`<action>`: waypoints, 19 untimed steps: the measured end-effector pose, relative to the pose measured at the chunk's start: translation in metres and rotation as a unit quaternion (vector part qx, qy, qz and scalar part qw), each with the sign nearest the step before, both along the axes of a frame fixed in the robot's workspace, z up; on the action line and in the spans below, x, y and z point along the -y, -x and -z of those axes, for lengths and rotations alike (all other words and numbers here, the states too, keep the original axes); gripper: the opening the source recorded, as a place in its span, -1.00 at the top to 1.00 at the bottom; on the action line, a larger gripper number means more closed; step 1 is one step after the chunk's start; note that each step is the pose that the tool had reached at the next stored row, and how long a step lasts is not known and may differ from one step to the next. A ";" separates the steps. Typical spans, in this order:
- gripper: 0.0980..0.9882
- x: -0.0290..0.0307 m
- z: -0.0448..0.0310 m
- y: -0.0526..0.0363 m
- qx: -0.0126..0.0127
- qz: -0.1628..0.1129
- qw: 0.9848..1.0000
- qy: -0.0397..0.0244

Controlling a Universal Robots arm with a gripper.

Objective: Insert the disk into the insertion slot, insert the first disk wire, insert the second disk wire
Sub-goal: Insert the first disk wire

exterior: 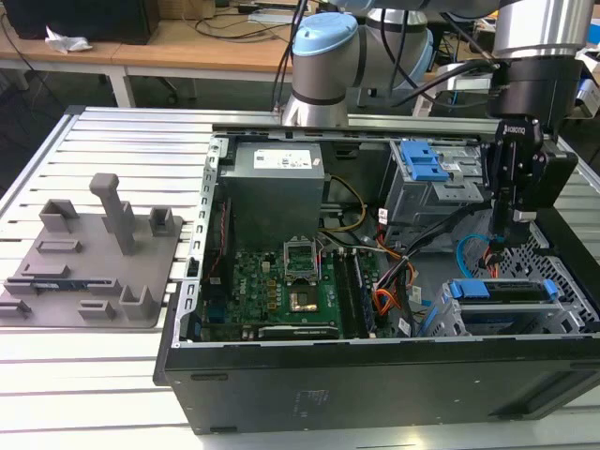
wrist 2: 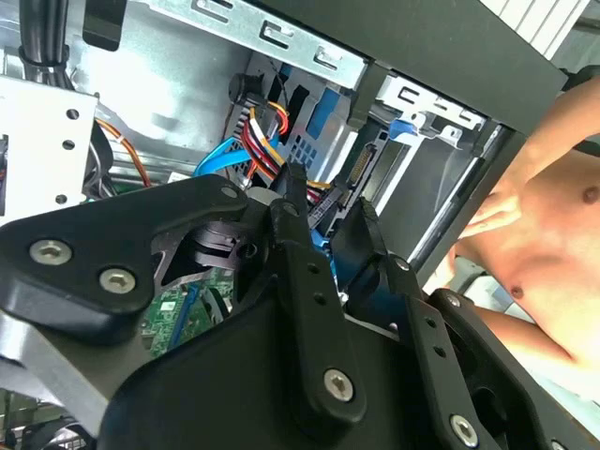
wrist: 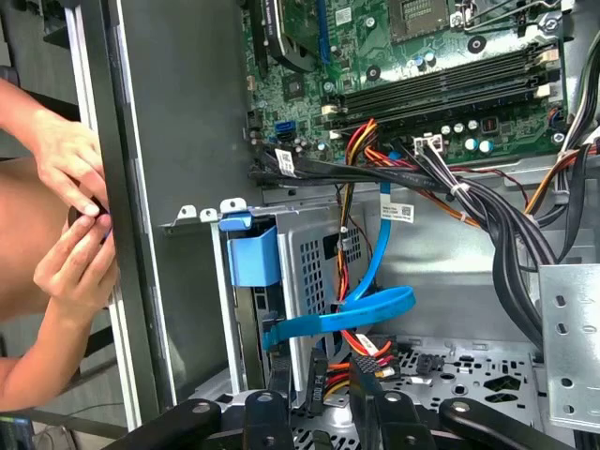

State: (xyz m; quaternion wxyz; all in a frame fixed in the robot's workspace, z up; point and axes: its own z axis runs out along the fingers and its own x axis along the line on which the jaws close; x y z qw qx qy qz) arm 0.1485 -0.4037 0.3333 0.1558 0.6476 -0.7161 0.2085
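Disk (exterior: 497, 290) sits inside the insertion slot (exterior: 439, 321); gripper (exterior: 501, 244) hangs over the first disk wire (wrist: 362, 345), grip impossible to tell.

My arm (exterior: 319, 56) is silver tube with pale blue joint caps and trailing black cables (exterior: 448, 77). My claw (wrist 2: 326, 214) is matte black, dotted with silver screws (wrist 2: 337, 382).
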 end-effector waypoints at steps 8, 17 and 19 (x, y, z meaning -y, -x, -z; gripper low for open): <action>0.39 -0.0020 0.0011 0.0000 0.000 -0.002 1.000 0.005; 0.85 -0.0020 0.0019 0.0000 0.000 -0.002 1.000 0.005; 0.85 -0.0020 0.0019 0.0000 0.000 -0.002 1.000 0.005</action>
